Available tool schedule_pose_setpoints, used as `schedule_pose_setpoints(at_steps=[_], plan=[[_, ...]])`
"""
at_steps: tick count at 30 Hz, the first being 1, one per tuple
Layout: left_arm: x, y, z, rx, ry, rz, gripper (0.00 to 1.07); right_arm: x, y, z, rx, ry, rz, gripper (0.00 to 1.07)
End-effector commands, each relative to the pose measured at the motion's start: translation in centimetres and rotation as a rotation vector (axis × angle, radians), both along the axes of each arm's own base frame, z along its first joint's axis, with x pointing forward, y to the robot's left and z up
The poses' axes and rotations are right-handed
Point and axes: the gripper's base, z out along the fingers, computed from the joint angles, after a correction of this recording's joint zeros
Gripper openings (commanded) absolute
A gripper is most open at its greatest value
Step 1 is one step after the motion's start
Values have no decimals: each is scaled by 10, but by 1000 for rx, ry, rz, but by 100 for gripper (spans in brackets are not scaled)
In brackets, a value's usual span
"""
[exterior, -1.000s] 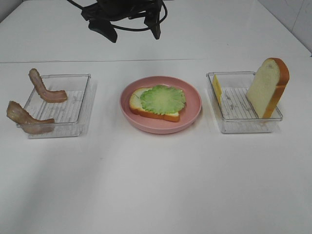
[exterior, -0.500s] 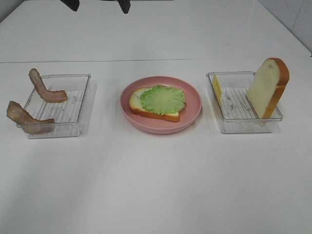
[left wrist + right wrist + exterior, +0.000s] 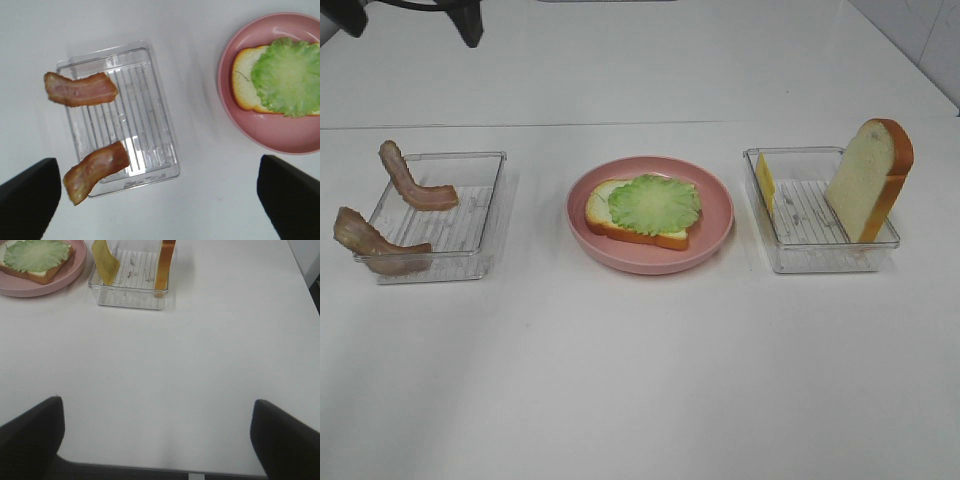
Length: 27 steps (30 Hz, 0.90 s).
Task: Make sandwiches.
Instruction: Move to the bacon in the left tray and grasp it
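Note:
On the pink plate [image 3: 650, 262] lies a bread slice [image 3: 600, 212] with green lettuce [image 3: 654, 203] on top. Two bacon strips [image 3: 415, 180] [image 3: 375, 245] hang over the left rim of the left clear tray [image 3: 470, 215]. In the right tray [image 3: 810, 245], yellow cheese [image 3: 764, 183] and a second bread slice [image 3: 868, 178] stand on edge. My left gripper [image 3: 415, 30] is open, high at the far left; its wrist view looks down on the bacon [image 3: 80, 89] and the plate [image 3: 260, 135]. My right gripper [image 3: 157, 440] is open over bare table, short of the cheese [image 3: 104, 260].
The white table [image 3: 640, 380] stretches wide in front of the trays. Its front edge shows in the right wrist view near the open fingers [image 3: 30, 435]. A seam runs across the table behind the trays.
The left gripper has slid from the top middle of the exterior view to its top left corner. Food, plate and trays have not moved.

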Motion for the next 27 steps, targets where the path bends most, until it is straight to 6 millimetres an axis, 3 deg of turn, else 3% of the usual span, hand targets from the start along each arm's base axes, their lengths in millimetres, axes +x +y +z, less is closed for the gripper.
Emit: schedule_pose_setpoints(at_steps=[1, 7, 13, 27], plan=[[-15, 16, -1, 37, 99, 29, 102, -5, 0, 0, 0, -38, -4, 99], [-24, 43, -12, 57, 154, 75, 102, -5, 0, 0, 0, -38, -4, 99], [-27, 72, -49, 82, 263, 135, 102, -5, 0, 0, 0, -38, -4, 99], [-21, 106, -99, -13, 204, 245, 102, -5, 0, 0, 0, -38, -4, 99]])
